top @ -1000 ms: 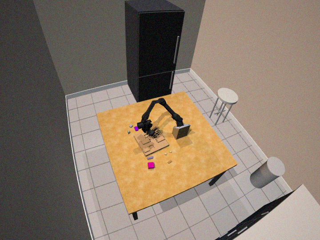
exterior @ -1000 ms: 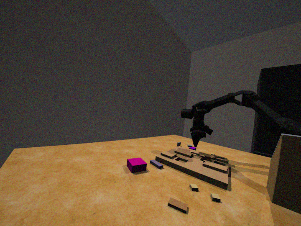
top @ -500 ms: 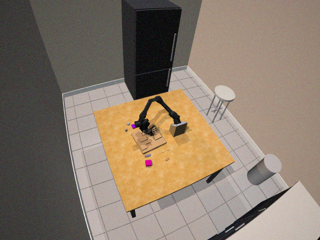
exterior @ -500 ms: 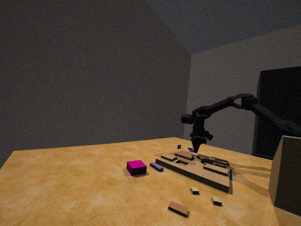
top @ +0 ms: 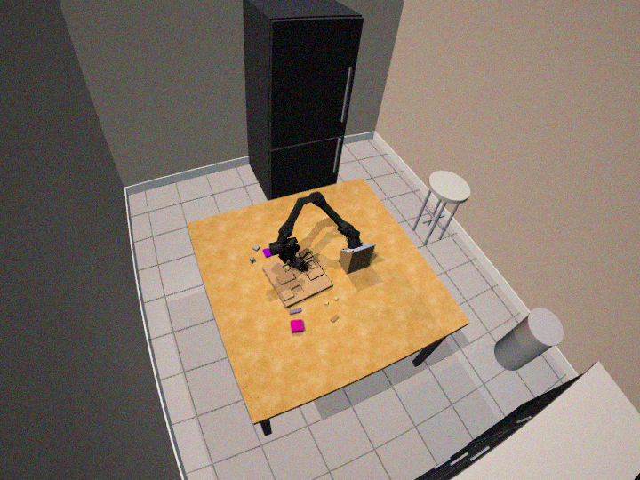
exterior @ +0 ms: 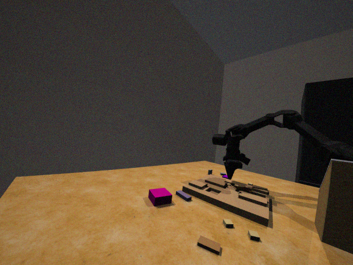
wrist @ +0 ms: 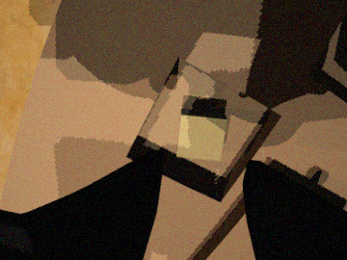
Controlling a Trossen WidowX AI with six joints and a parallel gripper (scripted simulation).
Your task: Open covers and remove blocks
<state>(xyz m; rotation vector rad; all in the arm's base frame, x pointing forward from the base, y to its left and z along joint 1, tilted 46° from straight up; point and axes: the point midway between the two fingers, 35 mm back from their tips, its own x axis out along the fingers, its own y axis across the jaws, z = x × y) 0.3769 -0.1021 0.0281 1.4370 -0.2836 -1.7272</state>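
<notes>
The tan puzzle board (top: 311, 292) (exterior: 233, 205) lies on the table, with raised covers on top. My gripper (top: 301, 268) (exterior: 229, 178) (wrist: 204, 168) is partly open and empty, low over the board. In the wrist view a pale yellow block (wrist: 202, 140) sits in an uncovered well, ahead of and between my fingertips. Off the board rest a magenta block (top: 296, 325) (exterior: 160, 196), a lavender bar (top: 295, 310) (exterior: 183, 195), two small yellow blocks, one (exterior: 227, 223) nearer the board than the other (exterior: 253, 235), an orange-brown block (top: 334, 318) (exterior: 209, 244), and a purple block (top: 267, 252). My arm hides part of the board.
Two small grey pieces, one (top: 255, 248) farther back than the other (top: 252, 260), lie near the purple block. A box-shaped stand (top: 356, 259) (exterior: 338, 202) is by the arm's base, right of the board. A tall black fridge (top: 312, 87) stands behind the table.
</notes>
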